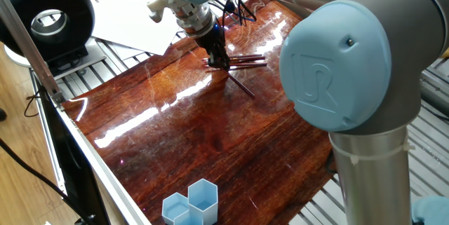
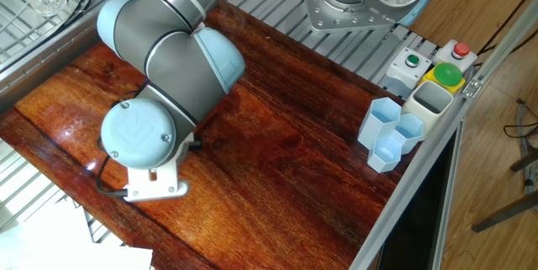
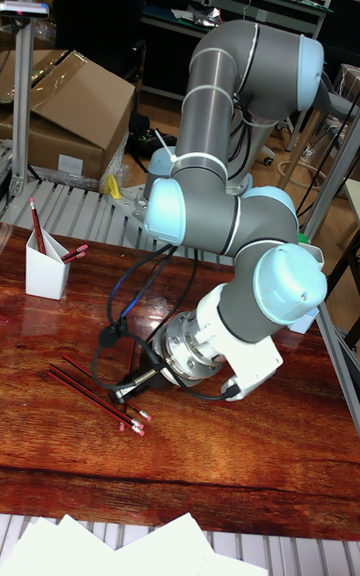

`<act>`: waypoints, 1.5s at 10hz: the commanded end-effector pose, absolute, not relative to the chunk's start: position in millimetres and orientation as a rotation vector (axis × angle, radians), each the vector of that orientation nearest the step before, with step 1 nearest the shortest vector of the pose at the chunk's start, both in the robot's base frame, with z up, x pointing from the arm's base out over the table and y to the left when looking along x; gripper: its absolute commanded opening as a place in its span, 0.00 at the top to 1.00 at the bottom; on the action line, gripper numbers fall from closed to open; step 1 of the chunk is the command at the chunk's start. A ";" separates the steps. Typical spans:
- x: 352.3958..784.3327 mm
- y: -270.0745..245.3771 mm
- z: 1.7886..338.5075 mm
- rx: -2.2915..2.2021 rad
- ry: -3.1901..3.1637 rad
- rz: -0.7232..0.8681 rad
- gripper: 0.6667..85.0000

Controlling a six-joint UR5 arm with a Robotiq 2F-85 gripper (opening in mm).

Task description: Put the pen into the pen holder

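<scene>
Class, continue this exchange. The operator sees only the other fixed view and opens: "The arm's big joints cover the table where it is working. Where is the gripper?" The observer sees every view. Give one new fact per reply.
Observer: In one fixed view, the gripper is low over one end of the loose red pens lying on the table.
Operator: I see the blue honeycomb cups. Is there a pen holder?
Observer: Yes. The tall fixed view shows a white pen holder standing near a table edge, apart from the loose pens.
Operator: Is it empty?
Observer: No. A few stored pens already stick out of it.
</scene>
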State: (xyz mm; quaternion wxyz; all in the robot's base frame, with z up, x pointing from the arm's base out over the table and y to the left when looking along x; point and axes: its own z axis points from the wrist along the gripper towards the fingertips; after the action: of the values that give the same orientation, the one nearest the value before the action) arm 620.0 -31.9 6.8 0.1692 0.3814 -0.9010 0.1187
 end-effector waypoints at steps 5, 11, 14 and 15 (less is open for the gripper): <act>617.8 -34.5 21.9 1.025 -2.572 0.356 1.00; 585.6 -50.3 136.8 0.970 -2.548 0.310 1.00; 535.5 -40.1 186.1 0.893 -2.633 0.170 1.00; 523.7 -29.8 189.9 0.866 -2.672 0.102 1.00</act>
State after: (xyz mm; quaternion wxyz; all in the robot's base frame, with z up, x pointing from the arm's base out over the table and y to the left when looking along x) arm 559.6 -45.1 156.4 0.1829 0.3294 -0.9226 0.0825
